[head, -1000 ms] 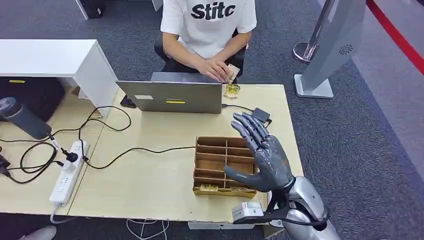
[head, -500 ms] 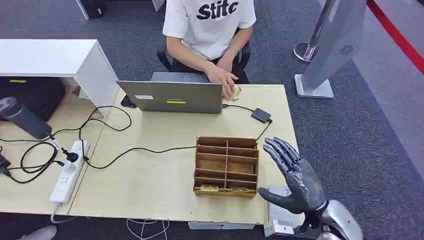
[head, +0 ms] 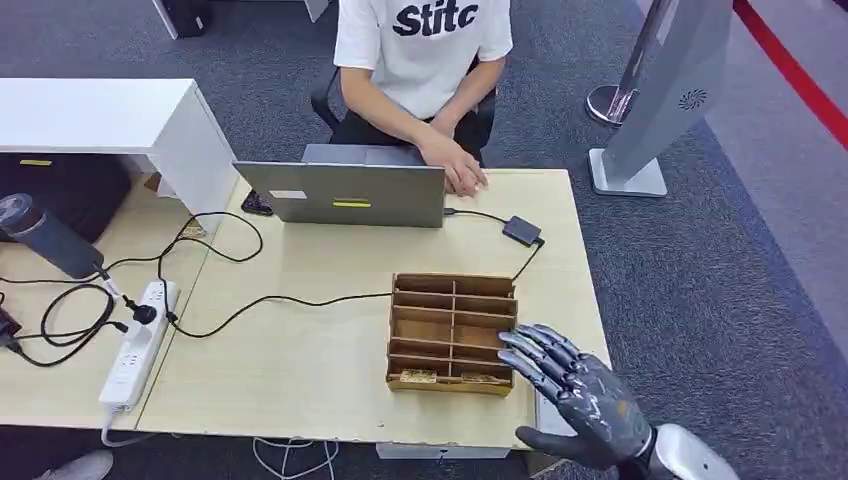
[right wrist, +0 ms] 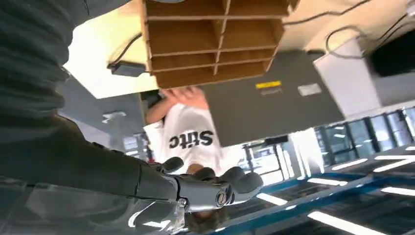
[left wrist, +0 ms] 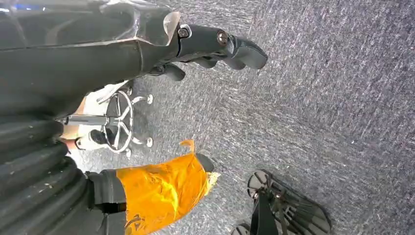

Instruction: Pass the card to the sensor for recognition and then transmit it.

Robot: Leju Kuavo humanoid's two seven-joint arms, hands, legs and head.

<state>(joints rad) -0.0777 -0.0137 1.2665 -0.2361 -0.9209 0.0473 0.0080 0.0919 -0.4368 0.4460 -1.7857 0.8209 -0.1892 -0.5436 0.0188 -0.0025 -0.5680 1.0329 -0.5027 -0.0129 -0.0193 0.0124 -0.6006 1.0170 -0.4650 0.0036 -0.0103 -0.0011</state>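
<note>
Right robot hand [head: 580,400] hovers beside the wooden box, fingers spread and empty; card's apparently delivered.

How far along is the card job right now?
At least one card looks passed on. The right hand hovers empty, fingers spread, beside the wooden box, where cards lie in the front row. Left: pick one, show it to the white sensor, pass it on.

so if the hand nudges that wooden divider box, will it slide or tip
Probably slide: the box lies low and flat on the smooth table. It looks like thin board with mostly empty slots, so likely light. The right hand sits by its near corner, so a push there might turn it.
</note>
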